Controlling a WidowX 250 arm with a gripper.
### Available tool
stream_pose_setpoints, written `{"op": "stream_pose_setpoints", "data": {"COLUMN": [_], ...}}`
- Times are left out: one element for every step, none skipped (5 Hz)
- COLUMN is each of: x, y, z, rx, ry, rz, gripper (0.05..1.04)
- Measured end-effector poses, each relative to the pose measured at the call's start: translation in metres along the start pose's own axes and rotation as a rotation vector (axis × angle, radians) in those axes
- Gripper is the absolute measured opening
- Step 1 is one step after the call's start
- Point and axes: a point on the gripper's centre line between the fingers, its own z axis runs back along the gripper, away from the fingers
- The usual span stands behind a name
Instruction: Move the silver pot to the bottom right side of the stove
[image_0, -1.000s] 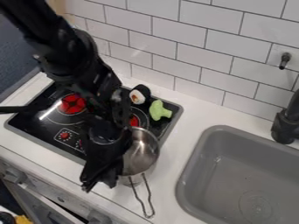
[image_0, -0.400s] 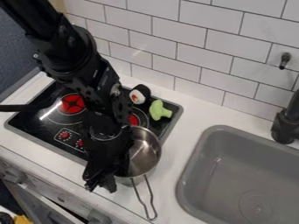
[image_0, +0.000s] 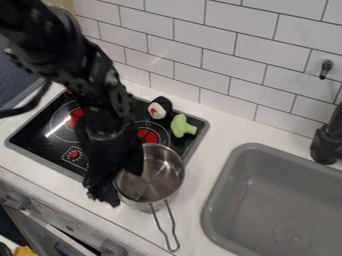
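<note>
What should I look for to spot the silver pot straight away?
Start at the black stove, left of the grey sink. At its near right corner, beside the robot's claw, is a round, open silver pot. Unlike the sushi roll and pale-green toy behind it, it is shiny metal with a long wire-loop handle.

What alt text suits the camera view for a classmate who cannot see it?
A silver pot at the near right corner of a black stove, beside a black robot arm; toy sushi and a green toy behind, grey sink at right.
</note>
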Motion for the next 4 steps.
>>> {"op": "stream_pose_setpoints", "data": {"x": [0.007, 0.017, 0.016, 0.016], "y": [-0.009, -0.018, -0.018, -0.018], "z": [0.032, 0.056, 0.057, 0.057], "rx": [-0.058, -0.118, -0.118, -0.117], "ry": [-0.006, -0.023, -0.021, -0.02], "rz": [-0.018, -0.024, -0.028, -0.027], "gripper": [1.009, 1.003, 1.001, 1.001]}}
